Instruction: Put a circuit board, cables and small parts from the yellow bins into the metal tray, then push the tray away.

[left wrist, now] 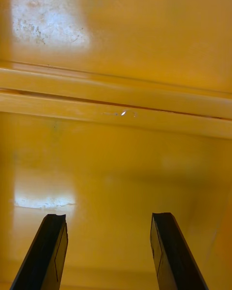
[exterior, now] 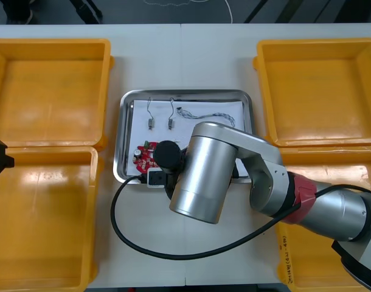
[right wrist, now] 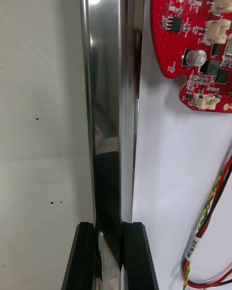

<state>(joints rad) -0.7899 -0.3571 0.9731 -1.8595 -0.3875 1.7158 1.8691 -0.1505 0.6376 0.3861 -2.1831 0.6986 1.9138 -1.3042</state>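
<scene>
table (exterior: 185,61) | yellow bins (exterior: 52,42) both sides | metal tray (exterior: 185,92) between, seemingly flat

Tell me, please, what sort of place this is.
Probably a robot kitting bench: yellow bins flank a metal tray on a light table, the tray holds a red circuit board and cables, and the right tool grips its rim.

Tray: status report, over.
Right gripper shut on tray rim, near edge. Left gripper open over left bins. Board, cables loaded. Nothing seen blocking push.
</scene>
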